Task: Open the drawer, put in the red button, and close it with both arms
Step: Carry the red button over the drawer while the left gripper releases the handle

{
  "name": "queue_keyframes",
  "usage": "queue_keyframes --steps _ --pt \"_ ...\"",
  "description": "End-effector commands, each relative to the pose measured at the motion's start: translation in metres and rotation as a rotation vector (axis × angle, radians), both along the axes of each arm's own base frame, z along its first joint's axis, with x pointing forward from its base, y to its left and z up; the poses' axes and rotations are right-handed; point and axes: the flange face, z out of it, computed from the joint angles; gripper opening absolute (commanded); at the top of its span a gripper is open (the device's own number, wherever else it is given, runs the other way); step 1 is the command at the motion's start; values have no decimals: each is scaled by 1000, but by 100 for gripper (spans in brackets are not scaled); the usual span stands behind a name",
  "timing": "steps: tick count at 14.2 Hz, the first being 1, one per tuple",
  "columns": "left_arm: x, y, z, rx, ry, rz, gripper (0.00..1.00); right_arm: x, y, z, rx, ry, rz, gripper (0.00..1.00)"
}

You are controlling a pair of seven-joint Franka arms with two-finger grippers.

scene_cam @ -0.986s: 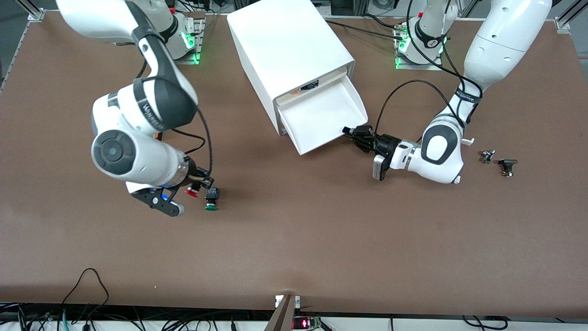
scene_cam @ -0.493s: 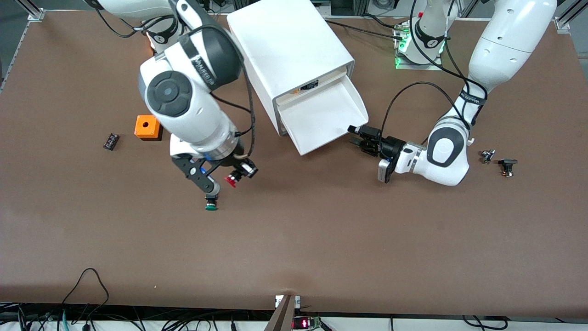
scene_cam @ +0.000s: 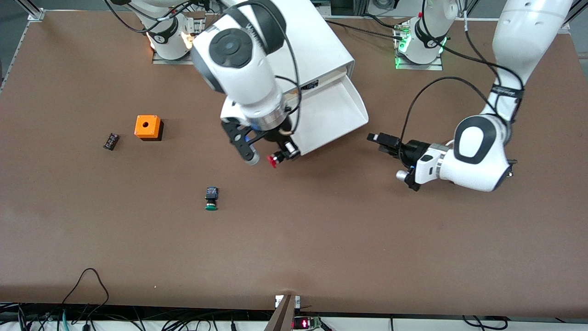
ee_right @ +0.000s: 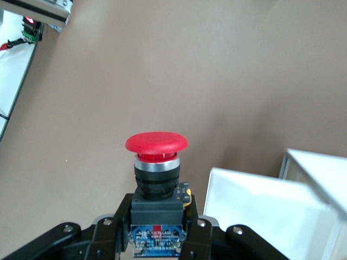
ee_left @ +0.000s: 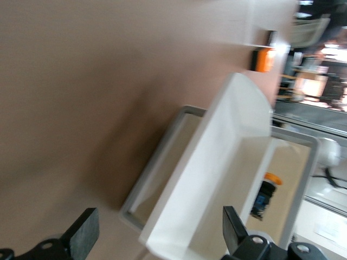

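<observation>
The drawer (scene_cam: 330, 110) stands pulled out of the white cabinet (scene_cam: 321, 41), its tray bare where it shows. My right gripper (scene_cam: 281, 156) is shut on the black body of the red button (scene_cam: 274, 160) and holds it in the air over the table, at the drawer's front corner. In the right wrist view the red button (ee_right: 156, 143) sits upright in my right gripper (ee_right: 157, 216), with the drawer's corner (ee_right: 255, 211) beside it. My left gripper (scene_cam: 381, 142) is open and empty, off the drawer's front toward the left arm's end. The left wrist view shows my left gripper (ee_left: 157, 238) open, facing the drawer (ee_left: 227, 162).
A green-capped button (scene_cam: 211, 199) lies on the table nearer the front camera than the red one. An orange box (scene_cam: 147, 127) and a small black part (scene_cam: 110, 141) lie toward the right arm's end. Inside the cabinet an orange-capped part (ee_left: 265, 192) shows.
My right gripper has carried the red button from beside the green button up to the drawer's front corner. My left gripper has drawn back from the drawer's front toward the left arm's end.
</observation>
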Motion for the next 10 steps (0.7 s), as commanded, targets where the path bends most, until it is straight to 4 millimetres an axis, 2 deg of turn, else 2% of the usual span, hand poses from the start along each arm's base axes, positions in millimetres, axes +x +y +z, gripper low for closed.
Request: queue_keyframes --steps 1,3,7,9,10 --pt "20 15 32 221 -34 -3 100 -31 41 -14 -3 -2 -78 0" --pt "29 26 46 391 -58 10 100 -55 67 -39 -29 34 -118 0" --pt "31 29 81 673 -104 105 100 -90 88 -86 -87 109 -186 0" --pt "30 22 95 822 -134 168 100 -100 99 -104 -60 105 -224 0" --pt "34 17 112 842 -150 211 100 -104 104 -117 -52 102 -234 0"
